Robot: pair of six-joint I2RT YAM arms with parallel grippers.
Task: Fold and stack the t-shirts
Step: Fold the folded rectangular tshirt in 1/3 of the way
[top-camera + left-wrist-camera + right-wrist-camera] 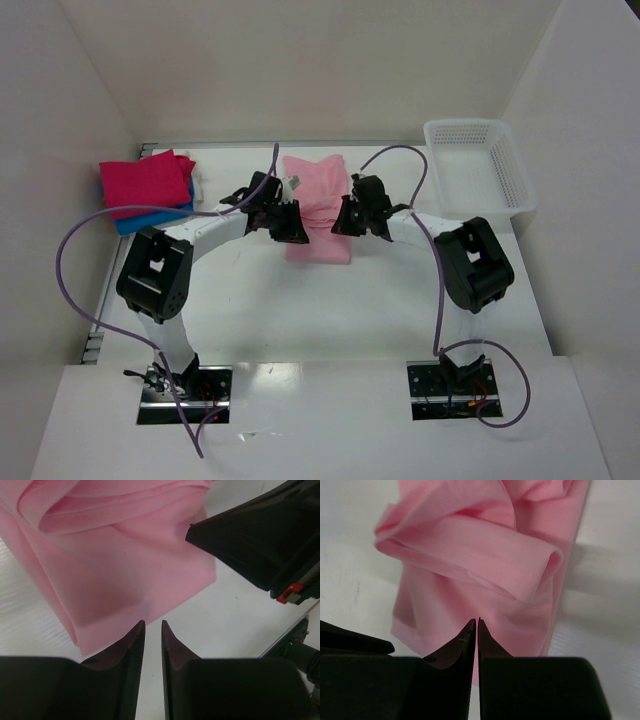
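The light pink t-shirt point(318, 205) lies mid-table as a long strip, bunched into loose folds across its middle point(470, 555). My left gripper point(291, 228) hangs at its left edge. In the left wrist view its jaws point(153, 626) stand a narrow slit apart with only bare table between them, and the shirt's near corner point(125, 580) lies just beyond the left fingertip. My right gripper point(348, 222) is at the shirt's right side, its jaws point(476, 622) pressed together over the cloth with a thin pink sliver at the tips. Folded magenta point(145, 180) and blue point(150, 220) t-shirts are stacked far left.
A white mesh basket point(480, 165) sits at the back right against the wall. White walls close in on the table at the left, back and right. The right arm's black body point(260, 535) hangs close to my left gripper across the shirt.
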